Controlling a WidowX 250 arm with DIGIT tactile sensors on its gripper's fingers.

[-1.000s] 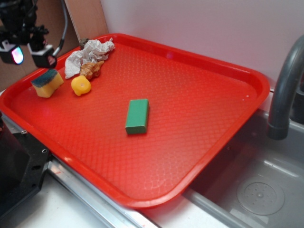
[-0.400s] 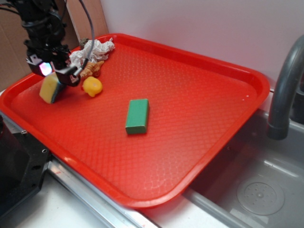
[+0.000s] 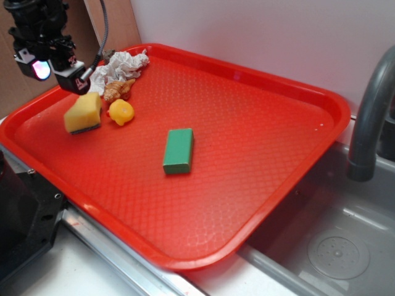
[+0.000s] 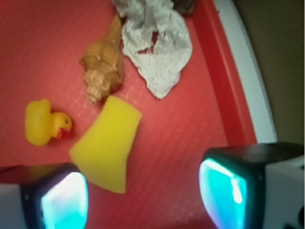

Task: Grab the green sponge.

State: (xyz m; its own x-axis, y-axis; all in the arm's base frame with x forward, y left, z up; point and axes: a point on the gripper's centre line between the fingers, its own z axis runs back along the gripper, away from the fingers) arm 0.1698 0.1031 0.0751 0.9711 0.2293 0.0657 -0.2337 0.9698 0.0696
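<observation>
1. the gripper (image 3: 58, 69) hangs above the tray's (image 3: 259, 92) far left corner, fingers (image 4: 64, 202) spread with nothing between them, probably lined up for a descent.
2. the green sponge (image 3: 83, 115) lies flat just beside the rubber duck (image 3: 121, 112), near the seashell (image 3: 118, 90).
3. its yellow foam faces up, a dark green layer showing underneath.

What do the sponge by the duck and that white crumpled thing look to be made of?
The green sponge: soft yellow foam, matte and slightly porous, with a thin dark green scouring layer along its bottom edge. The crumpled white thing: looks like paper towel or tissue, with an embossed texture and creases; thin cloth cannot be ruled out.
</observation>
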